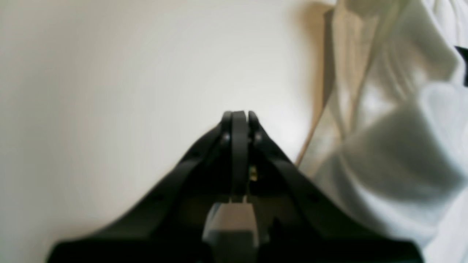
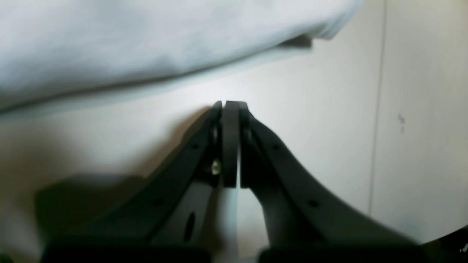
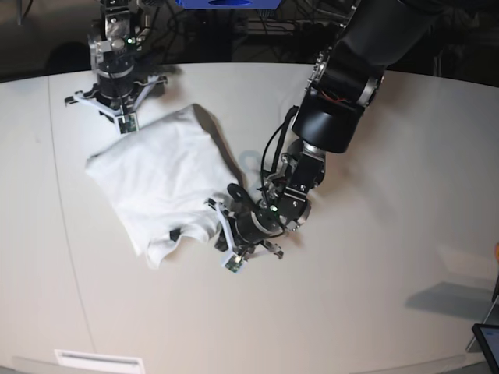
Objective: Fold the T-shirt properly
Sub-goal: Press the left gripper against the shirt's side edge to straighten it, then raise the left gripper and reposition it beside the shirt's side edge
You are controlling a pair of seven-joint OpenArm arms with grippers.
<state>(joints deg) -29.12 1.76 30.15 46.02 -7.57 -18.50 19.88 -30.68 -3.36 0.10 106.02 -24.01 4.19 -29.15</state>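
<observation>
Base view: one T-shirt (image 3: 160,175), two arms, one table (image 3: 374,257). The shirt is lying plain white side up, roughly folded into a lopsided rectangle, left of centre on the table. Soft cloth, wrinkled, with a bunched, rumpled near edge; a small dark patch is peeking out at that near edge, can't tell what it is.

The left gripper (image 3: 231,258) is sitting low at the shirt's near right corner, just beside the bunched hem. Left wrist view: the left gripper (image 1: 239,114) is showing black curved fingers pressed together with nothing between them, bare table ahead, cloth folds piling up at the right of the frame.

The right gripper (image 3: 125,125) is hanging at the shirt's far left corner; contact can't be told from here. Right wrist view: the right gripper (image 2: 230,104) is pressed together too, pinching nothing, with a thick rounded fold of the shirt (image 2: 146,44) lying just beyond the tips.

The table is smooth, off-white, matte, with a thin seam line running near its left side. Wide open surface is lying to the right and near side of the shirt; less room on the far left.
</observation>
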